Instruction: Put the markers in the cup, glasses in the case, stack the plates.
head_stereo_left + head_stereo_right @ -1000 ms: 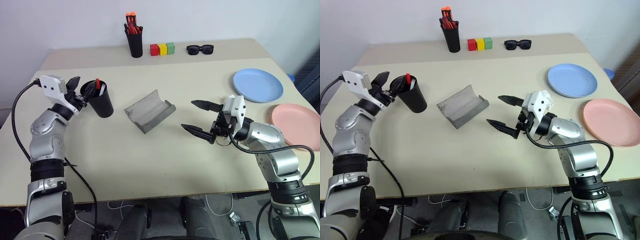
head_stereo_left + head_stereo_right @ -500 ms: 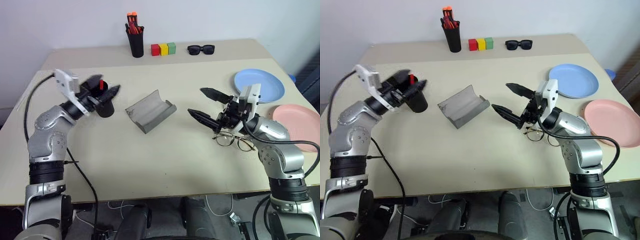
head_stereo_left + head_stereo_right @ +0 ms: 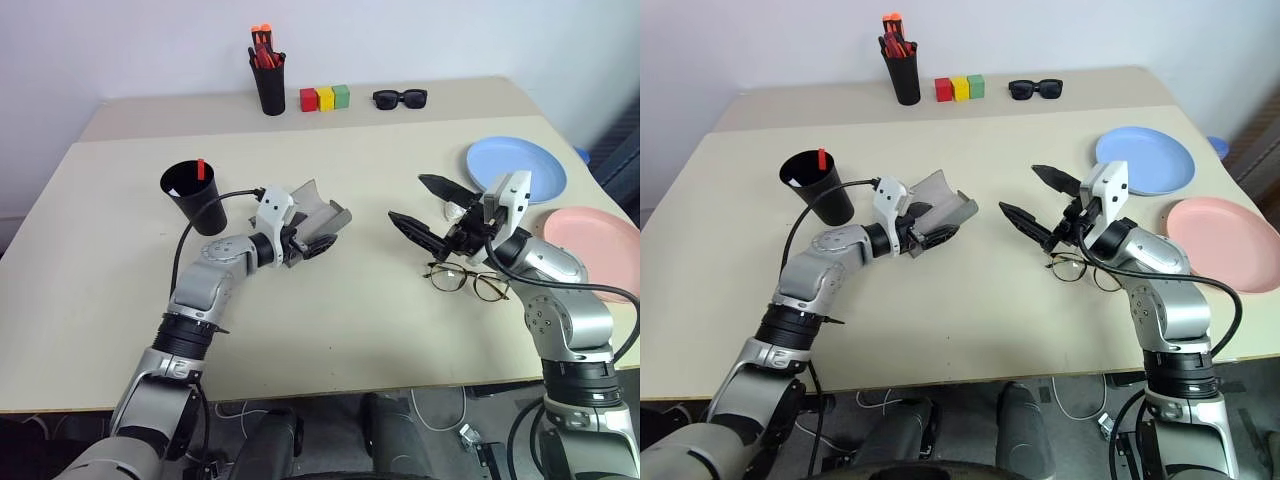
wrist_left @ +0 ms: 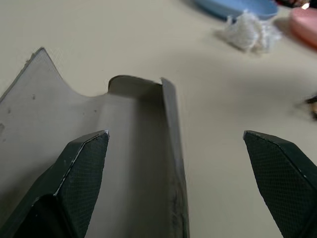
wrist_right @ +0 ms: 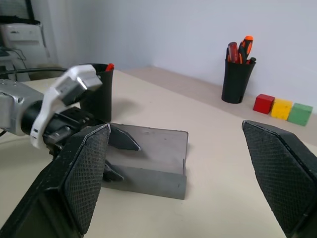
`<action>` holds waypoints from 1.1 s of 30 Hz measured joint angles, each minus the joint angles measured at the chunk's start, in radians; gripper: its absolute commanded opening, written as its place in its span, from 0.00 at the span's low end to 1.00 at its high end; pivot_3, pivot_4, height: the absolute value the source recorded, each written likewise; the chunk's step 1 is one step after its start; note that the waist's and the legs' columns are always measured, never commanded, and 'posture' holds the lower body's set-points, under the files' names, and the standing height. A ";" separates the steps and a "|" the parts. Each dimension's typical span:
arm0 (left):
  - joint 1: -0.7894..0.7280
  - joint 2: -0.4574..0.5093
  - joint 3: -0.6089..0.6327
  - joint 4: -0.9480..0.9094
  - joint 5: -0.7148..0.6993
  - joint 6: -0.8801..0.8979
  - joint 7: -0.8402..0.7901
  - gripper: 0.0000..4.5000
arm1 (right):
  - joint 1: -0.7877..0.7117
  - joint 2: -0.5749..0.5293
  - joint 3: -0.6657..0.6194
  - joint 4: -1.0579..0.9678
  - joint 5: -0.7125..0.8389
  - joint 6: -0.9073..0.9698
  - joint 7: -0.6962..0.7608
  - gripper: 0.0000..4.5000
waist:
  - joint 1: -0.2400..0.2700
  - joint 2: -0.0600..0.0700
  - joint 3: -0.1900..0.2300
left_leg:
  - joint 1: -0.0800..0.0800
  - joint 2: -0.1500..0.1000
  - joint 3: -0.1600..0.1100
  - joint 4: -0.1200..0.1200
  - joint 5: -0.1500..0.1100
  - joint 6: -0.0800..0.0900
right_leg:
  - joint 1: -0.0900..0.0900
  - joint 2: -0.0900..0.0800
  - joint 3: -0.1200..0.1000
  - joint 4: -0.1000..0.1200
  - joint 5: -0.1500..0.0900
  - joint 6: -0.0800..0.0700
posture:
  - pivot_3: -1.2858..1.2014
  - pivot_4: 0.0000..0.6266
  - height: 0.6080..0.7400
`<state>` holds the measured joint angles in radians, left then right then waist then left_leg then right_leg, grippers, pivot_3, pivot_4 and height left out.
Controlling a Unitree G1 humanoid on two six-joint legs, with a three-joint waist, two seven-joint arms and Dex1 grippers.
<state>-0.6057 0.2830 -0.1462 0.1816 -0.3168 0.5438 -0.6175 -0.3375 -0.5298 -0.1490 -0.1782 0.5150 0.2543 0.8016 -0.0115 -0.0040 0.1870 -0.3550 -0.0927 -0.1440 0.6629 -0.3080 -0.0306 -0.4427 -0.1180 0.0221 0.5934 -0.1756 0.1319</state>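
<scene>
The left gripper [image 3: 318, 235] is shown spread wide and empty at the open grey glasses case [image 3: 320, 215]. The right gripper [image 3: 425, 210] is held wide open, empty, above the wire-framed eyeglasses [image 3: 462, 279]. A red marker [image 3: 200, 168] stands in the black cup [image 3: 195, 198]. The blue plate [image 3: 516, 169] and pink plate [image 3: 592, 240] are seen unstacked, side by side.

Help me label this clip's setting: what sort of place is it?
Probably a lab or office test setup: a plain beige table against a bare white wall, with staged props such as red, yellow and green blocks and a black pen holder.
</scene>
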 measured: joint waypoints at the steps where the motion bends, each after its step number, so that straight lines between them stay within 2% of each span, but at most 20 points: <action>1: -0.005 -0.011 0.007 0.000 -0.007 0.017 -0.010 0.88 | 0.007 0.000 0.000 -0.001 -0.003 -0.002 -0.007 0.97 | 0.001 0.000 0.000 | 0.000 0.000 0.000 0.000 0.000 0.000 | 0.000 0.000 0.000 0.000 0.000 0.000 | 0.52 0.24 1.00; 3: -0.018 -0.022 0.010 0.001 -0.023 0.062 -0.017 0.70 | 0.009 0.000 0.002 -0.004 -0.010 -0.006 -0.014 0.97 | 0.002 0.000 0.000 | 0.000 0.000 0.000 0.001 0.000 0.000 | 0.000 0.000 0.000 0.000 0.000 0.001 | 0.52 0.24 1.00; 9: -0.031 -0.020 0.008 -0.023 -0.027 0.166 -0.031 0.00 | 0.009 0.000 0.002 -0.014 -0.025 -0.021 -0.026 0.97 | 0.001 0.000 0.000 | 0.001 0.000 0.000 0.001 0.000 0.000 | 0.002 0.000 0.000 0.000 0.000 0.001 | 0.52 0.24 1.00; 15: -0.024 0.026 -0.041 -0.072 -0.032 0.235 -0.105 0.00 | 0.002 0.002 0.008 -0.008 -0.043 -0.044 -0.029 0.97 | -0.003 0.000 0.000 | 0.001 0.000 0.000 0.001 0.000 0.000 | 0.001 0.000 0.000 0.000 0.000 0.001 | 0.52 0.24 1.00; 19: -0.023 0.157 -0.077 -0.096 -0.035 0.221 -0.249 0.00 | -0.011 0.003 0.011 0.009 -0.055 -0.051 -0.029 0.97 | -0.006 0.000 0.000 | 0.001 0.000 0.000 0.000 0.000 0.000 | 0.000 0.001 0.000 0.001 0.000 0.001 | 0.52 0.24 1.00; 21: -0.024 0.253 -0.072 -0.092 -0.042 0.180 -0.360 0.00 | -0.012 0.003 0.015 0.011 -0.061 -0.053 -0.029 0.97 | -0.006 0.000 0.000 | 0.000 0.000 0.000 0.000 0.000 0.000 | 0.000 0.001 0.000 0.001 0.000 0.001 | 0.52 0.24 1.00; 26: -0.029 0.391 -0.073 -0.036 -0.041 -0.017 -0.640 0.00 | -0.022 0.005 0.022 0.019 -0.062 -0.055 -0.027 0.97 | -0.001 0.000 0.000 | 0.000 0.000 0.001 0.000 0.000 0.000 | 0.000 0.000 0.000 0.000 0.000 0.001 | 0.52 0.24 1.00; 30: -0.064 0.420 -0.071 0.089 -0.043 -0.168 -0.844 0.00 | -0.034 0.006 0.025 0.027 -0.065 -0.057 -0.025 0.97 | 0.001 0.000 0.000 | 0.000 0.000 0.001 0.001 0.000 0.000 | 0.000 0.000 0.000 0.000 0.000 0.000 | 0.52 0.24 1.00; 33: -0.081 0.417 -0.072 0.143 -0.034 -0.223 -0.906 0.00 | -0.035 0.006 0.026 0.028 -0.069 -0.058 -0.021 0.97 | -0.001 0.000 0.000 | 0.000 0.000 0.001 0.001 0.000 0.000 | 0.000 0.000 0.000 0.000 0.000 0.001 | 0.52 0.24 1.00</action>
<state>-0.6870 0.7000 -0.2185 0.3250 -0.3507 0.3212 -1.5234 -0.3725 -0.5241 -0.1233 -0.1506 0.4456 0.1964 0.7810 -0.0129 -0.0041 0.1873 -0.3554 -0.0925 -0.1434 0.6634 -0.3082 -0.0301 -0.4428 -0.1176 0.0224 0.5933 -0.1752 0.1325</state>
